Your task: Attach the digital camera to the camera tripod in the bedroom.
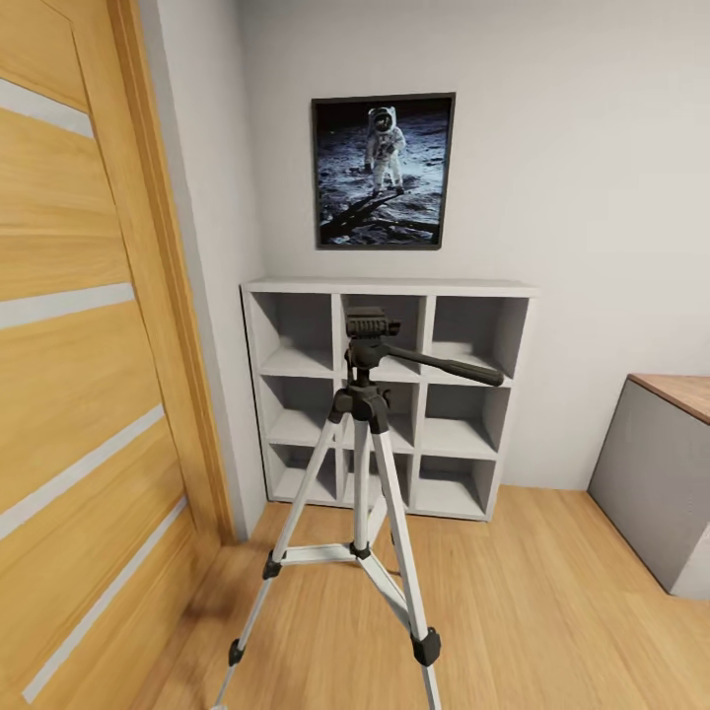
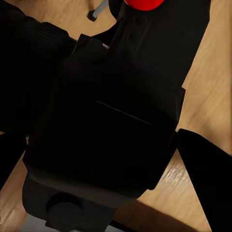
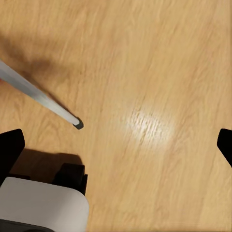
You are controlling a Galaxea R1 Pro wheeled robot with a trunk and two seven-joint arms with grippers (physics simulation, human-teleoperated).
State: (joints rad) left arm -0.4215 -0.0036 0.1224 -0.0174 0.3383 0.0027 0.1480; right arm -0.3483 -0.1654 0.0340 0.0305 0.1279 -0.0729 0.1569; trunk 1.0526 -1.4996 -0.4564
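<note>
**Tripod stands ready before bedroom shelving as camera rides in left gripper**

In the left wrist view, the digital camera (image 2: pixel 104 145), a black body with a round red button at one edge, sits close against the lens between the dark fingers (image 2: pixel 205 179) of the left gripper (image 2: pixel 101 159), which flank it on either side and appear clamped on it, though the contact itself is lost in black. Light wood floor (image 2: pixel 212 82) shows past the camera.

In the right wrist view, the right gripper (image 3: pixel 116 145) hangs over bare floor, its fingertips (image 3: pixel 10 145) set wide apart at opposite edges of the picture with nothing between them. One thin silver leg of the camera tripod (image 3: pixel 38 96) ends in a dark foot on the boards, beside a white and black part of the robot's body (image 3: pixel 41 205).

From the head view, the camera tripod (image 1: pixel 367 473) stands upright in the near centre of the bedroom floor, its three silver legs spread, its black head bare on top and its long pan handle pointing right. A wooden door (image 1: pixel 79 375) fills the near left. Farther back, against the grey-white wall, a white shelving unit (image 1: pixel 390 288) of nine open cubbies stands directly behind the tripod; every cubby in sight holds nothing. A wood-topped desk (image 1: pixel 656 473) stands at the right, and a framed astronaut photograph (image 1: pixel 383 170) hangs above the shelving.
</note>
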